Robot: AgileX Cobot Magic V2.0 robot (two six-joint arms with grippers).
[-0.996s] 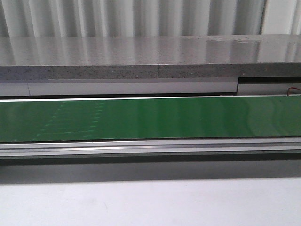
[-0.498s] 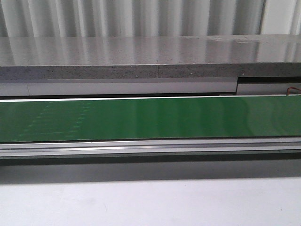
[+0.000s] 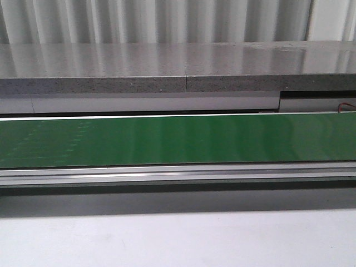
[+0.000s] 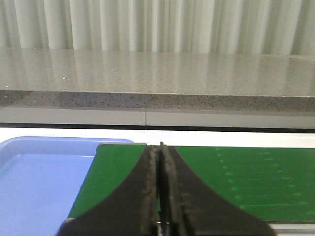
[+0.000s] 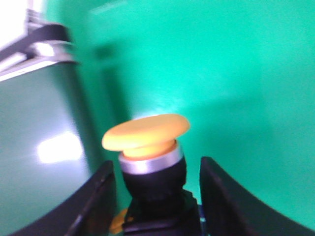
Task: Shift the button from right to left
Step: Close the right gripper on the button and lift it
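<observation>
Left pincer (image 4: 161, 196) shut tight, dark fingers (image 4: 147, 196) pressed together and rising from the bottom centre of the left wrist frame. Right pincer (image 5: 155, 196) spread apart, one black finger (image 5: 96, 201) at lower left and the other at lower right of the right wrist frame, blurred. Neither arm visible in the front frame.

**Layout of belt, shelf and tray**

Belt (image 3: 178, 139) runs left to right across the front view. Stone shelf (image 3: 178, 67) sits behind it, curtain (image 3: 167, 19) behind that, table (image 3: 178, 239) in front. Tray (image 4: 39, 182) lies just beside the belt's end. Button (image 5: 147, 147) stands between the right gripper (image 5: 155, 194) fingers, above the belt.
</observation>
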